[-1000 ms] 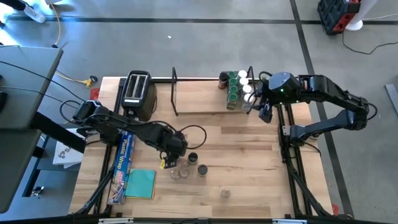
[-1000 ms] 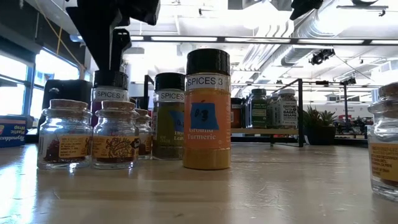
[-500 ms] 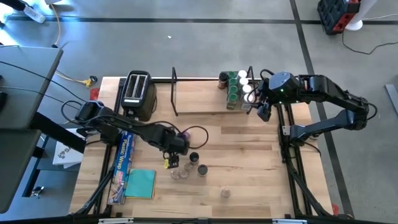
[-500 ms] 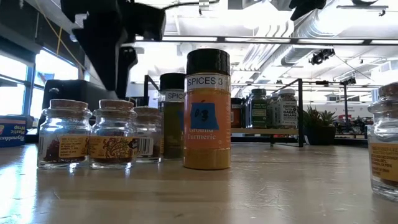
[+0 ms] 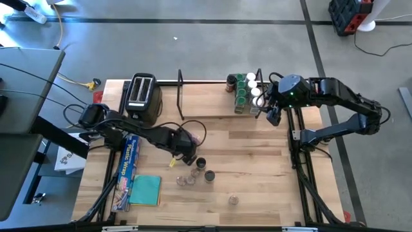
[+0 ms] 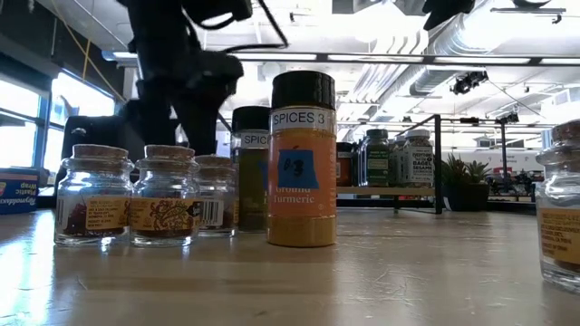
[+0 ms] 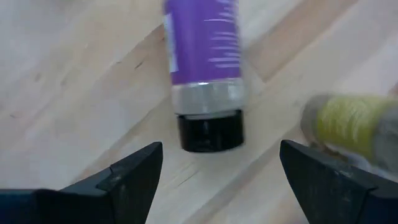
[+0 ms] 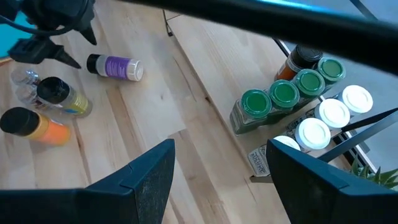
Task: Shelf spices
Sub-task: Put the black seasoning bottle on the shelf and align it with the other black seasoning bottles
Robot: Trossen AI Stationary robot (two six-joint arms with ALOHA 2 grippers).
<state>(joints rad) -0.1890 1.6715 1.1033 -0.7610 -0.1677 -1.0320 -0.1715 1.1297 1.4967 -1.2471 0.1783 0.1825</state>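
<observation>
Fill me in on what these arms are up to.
Spice jars are being moved onto the shelf. The left gripper hangs open over a purple-labelled jar lying on its side on the table, holding nothing. The right gripper waits open at the shelf's end, beside the green- and white-lidded jars already there. More jars stand loose mid-table.

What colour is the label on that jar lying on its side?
Purple, with a black lid; the fallen spice jar shows best in the left wrist view.
</observation>
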